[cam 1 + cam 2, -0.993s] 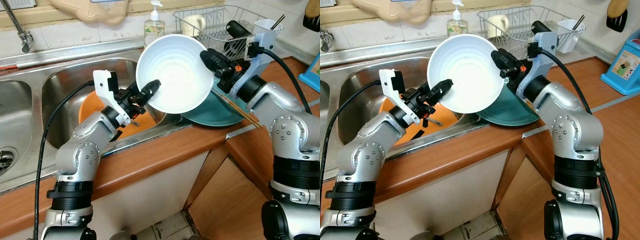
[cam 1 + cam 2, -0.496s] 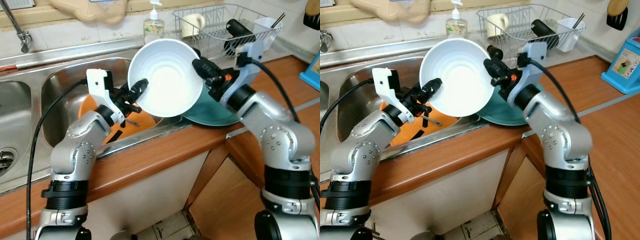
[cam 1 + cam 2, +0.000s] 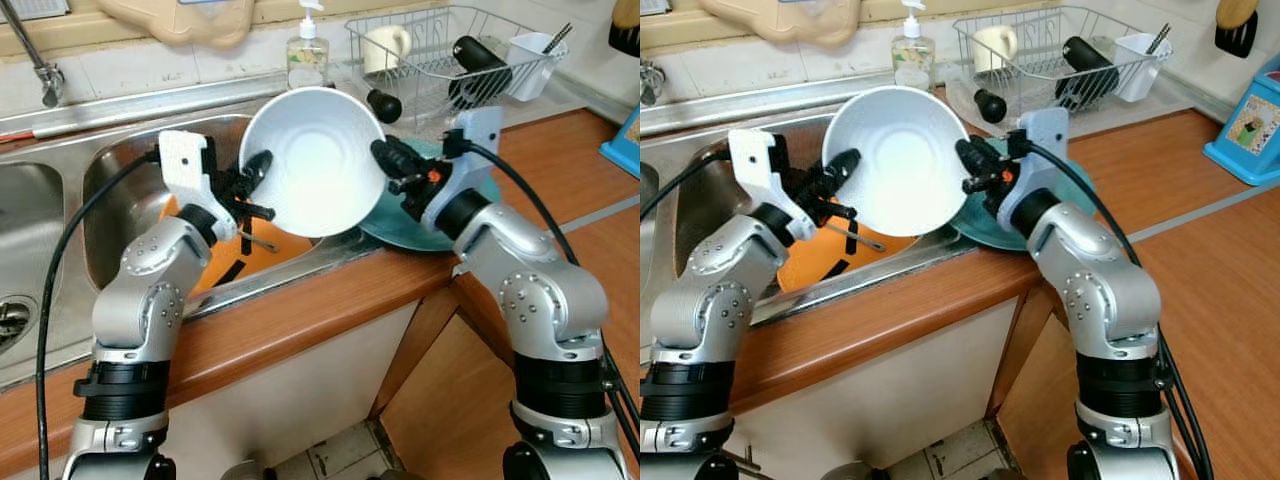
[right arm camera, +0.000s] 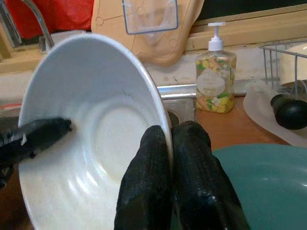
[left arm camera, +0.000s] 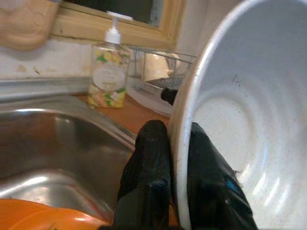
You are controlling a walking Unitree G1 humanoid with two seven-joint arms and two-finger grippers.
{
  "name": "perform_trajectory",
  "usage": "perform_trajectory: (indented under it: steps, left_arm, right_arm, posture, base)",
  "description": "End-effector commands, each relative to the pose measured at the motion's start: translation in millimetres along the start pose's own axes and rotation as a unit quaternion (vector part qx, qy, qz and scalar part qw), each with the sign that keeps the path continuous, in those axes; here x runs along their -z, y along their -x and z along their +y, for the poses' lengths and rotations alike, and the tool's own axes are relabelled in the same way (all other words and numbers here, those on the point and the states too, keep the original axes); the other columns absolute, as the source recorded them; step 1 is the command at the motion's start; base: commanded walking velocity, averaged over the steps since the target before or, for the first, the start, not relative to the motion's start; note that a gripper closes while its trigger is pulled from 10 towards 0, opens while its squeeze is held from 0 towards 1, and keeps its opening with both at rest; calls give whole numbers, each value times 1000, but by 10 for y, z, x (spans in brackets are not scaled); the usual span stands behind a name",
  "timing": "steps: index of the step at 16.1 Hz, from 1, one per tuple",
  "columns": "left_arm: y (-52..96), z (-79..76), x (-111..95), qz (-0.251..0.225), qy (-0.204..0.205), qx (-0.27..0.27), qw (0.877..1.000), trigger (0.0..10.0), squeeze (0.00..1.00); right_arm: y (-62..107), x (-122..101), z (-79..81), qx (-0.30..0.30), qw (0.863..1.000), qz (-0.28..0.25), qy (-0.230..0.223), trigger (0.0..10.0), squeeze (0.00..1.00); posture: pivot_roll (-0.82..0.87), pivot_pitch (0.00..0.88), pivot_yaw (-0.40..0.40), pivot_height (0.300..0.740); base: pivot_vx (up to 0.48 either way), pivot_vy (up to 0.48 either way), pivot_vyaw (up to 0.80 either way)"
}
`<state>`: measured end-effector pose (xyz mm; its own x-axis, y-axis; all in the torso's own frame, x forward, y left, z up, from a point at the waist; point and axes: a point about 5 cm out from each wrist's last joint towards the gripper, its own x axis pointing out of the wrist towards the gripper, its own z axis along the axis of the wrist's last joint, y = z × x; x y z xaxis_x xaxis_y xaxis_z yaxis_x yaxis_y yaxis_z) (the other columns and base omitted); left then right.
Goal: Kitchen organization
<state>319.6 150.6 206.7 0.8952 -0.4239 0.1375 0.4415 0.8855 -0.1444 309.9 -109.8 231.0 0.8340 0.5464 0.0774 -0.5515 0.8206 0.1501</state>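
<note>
Bowl: our white bowl (image 3: 315,160) is up in the air over the right end of the sink (image 3: 120,170), tipped so its mouth faces us.
Left gripper: our left gripper (image 3: 252,172) is clamped on the bowl's left rim, one finger (image 5: 148,158) outside the wall and one inside.
Right gripper: our right gripper (image 3: 385,160) pinches the opposite rim the same way, fingers (image 4: 146,177) closed down tight on the thin edge.
Risk, slip: we judge both holds to be narrow pinches on a smooth glazed lip; if the arms pull apart or twist unevenly, the rim could slide out of one pair of fingers.
Risk, drop: below sit the orange plate (image 3: 255,255) in the basin and the teal plate (image 3: 985,225) on the counter edge, so a fall means ceramic on ceramic.
Edges: the steel sink lip and the wooden counter (image 3: 300,320) edge run just under the bowl.
Room, right: the rack (image 3: 1040,40) and soap bottle (image 3: 308,55) stand behind; tight there.
Room, left: the basin looks to us the more open way down.
</note>
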Motion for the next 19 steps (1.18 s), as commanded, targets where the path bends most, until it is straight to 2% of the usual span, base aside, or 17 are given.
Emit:
perform_trajectory:
  steps: [1, 2, 3, 5, 6, 8, 10, 11, 13, 17, 19]
  left_arm:
    - [-10, -24, -20, 4, -13, 12, 1000, 0, 0]
    - [-20, -8, -58, -4, -13, 6, 1000, 0, 0]
    - [-26, 2, -76, -9, -12, 1, 1000, 0, 0]
    - [-43, 53, -124, -22, -13, -18, 1000, 0, 0]
    - [-43, 95, -146, -27, -18, -30, 999, 0, 0]
    - [-39, 209, -178, -29, -34, -55, 997, 0, 0]
    - [-33, 398, -205, -23, -61, -107, 992, 0, 0]
    - [-27, 571, -187, 4, -110, -156, 982, 0, 0]
    - [-31, 650, -141, 31, -143, -173, 974, 0, 0]
    - [-103, 741, 208, 130, -231, -169, 949, 0, 0]
    - [-118, 738, 325, 159, -242, -158, 944, 0, 0]
  right_arm:
    - [31, -151, -2, 9, 999, -41, 22, 10000, 0]
    - [23, -153, 18, -3, 999, -41, 21, 10000, 651]
    - [21, -157, 28, -9, 999, -42, 19, 10000, 1000]
    - [20, -173, 33, -12, 999, -40, 33, 10000, 1000]
    - [33, -170, 51, -24, 998, -34, 43, 10000, 0]
    - [59, -144, 92, -45, 997, -19, 60, 10000, 0]
    - [78, -81, 146, -65, 994, 5, 91, 10000, 0]
    - [92, -14, 200, -86, 990, 26, 113, 10000, 0]
    - [105, 40, 231, -101, 985, 44, 134, 10000, 0]
    - [183, 236, 346, -156, 967, 105, 175, 10000, 0]
    - [209, 281, 354, -163, 963, 118, 182, 10000, 0]
  posture:
    - [-130, 0, 46, 740]
    - [-130, 0, 46, 740]
    - [-130, 0, 46, 740]
    - [-129, 0, 42, 740]
    - [-129, 0, 42, 740]
    - [-129, 0, 42, 740]
    - [-129, 0, 42, 740]
    - [-137, 0, 41, 740]
    - [-138, 0, 41, 740]
    - [-145, 0, 41, 740]
    - [-149, 0, 44, 740]
  base:
    - [0, 0, 0]
    - [0, 0, 0]
    - [0, 0, 0]
    - [0, 0, 0]
    - [0, 0, 0]
    - [0, 0, 0]
    - [0, 0, 0]
    - [0, 0, 0]
    - [0, 0, 0]
    - [0, 0, 0]
    - [0, 0, 0]
